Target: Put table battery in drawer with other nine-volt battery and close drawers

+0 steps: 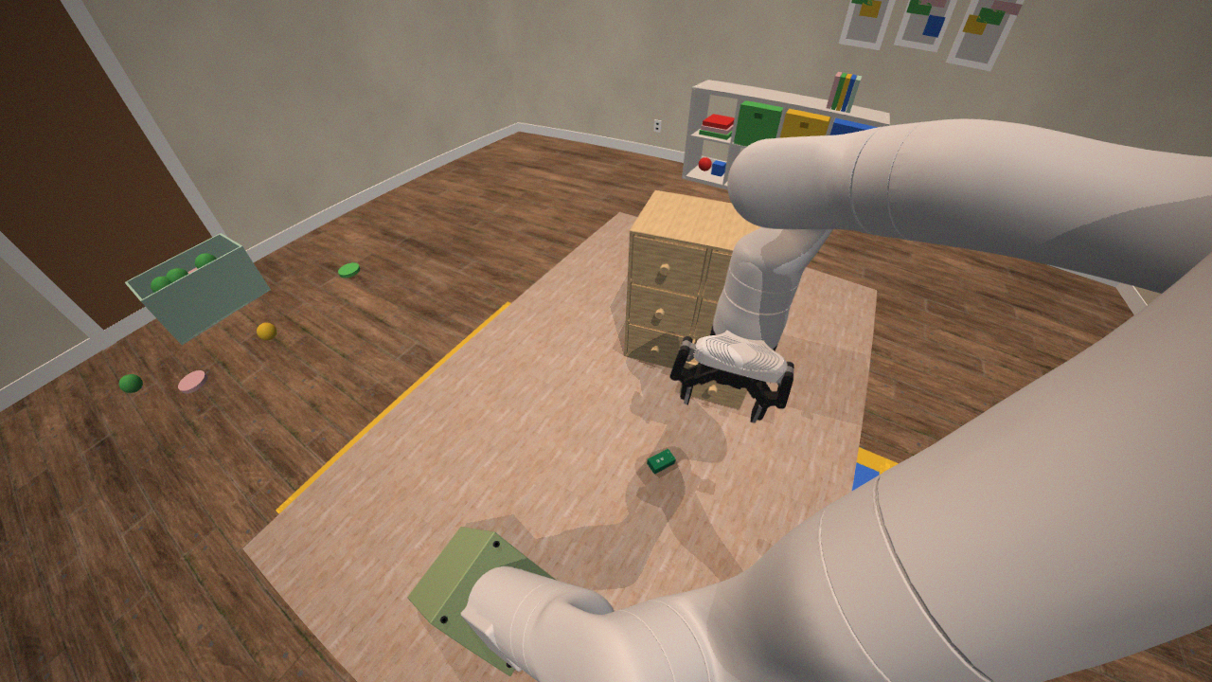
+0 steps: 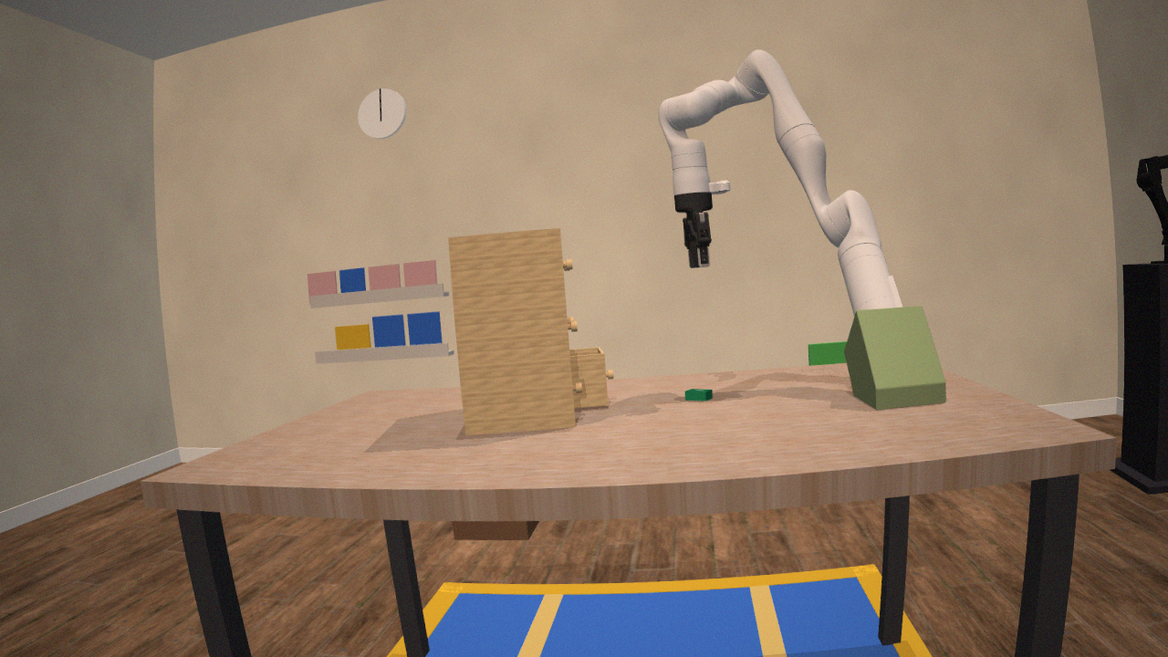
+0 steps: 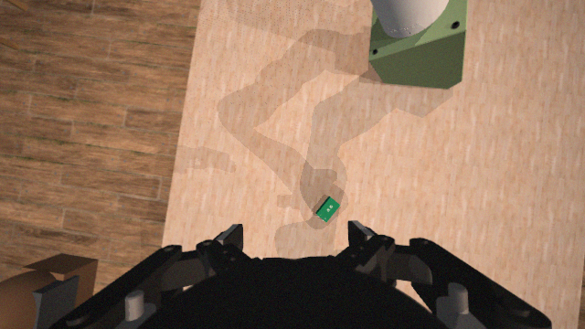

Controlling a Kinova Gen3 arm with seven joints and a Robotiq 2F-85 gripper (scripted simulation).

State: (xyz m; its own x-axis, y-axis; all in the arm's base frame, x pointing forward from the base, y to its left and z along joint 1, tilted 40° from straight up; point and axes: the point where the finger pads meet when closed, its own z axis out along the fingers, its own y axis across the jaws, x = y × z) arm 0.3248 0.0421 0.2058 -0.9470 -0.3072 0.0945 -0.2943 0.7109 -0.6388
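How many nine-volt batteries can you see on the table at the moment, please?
1. The green nine-volt battery lies flat on the table, between the chest and the arm's base. Another may sit hidden inside a drawer.

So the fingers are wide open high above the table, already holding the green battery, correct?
Not quite. The fingers are wide open high above the table, but hold nothing: the exterior view shows the green battery lying on the table, well below the gripper.
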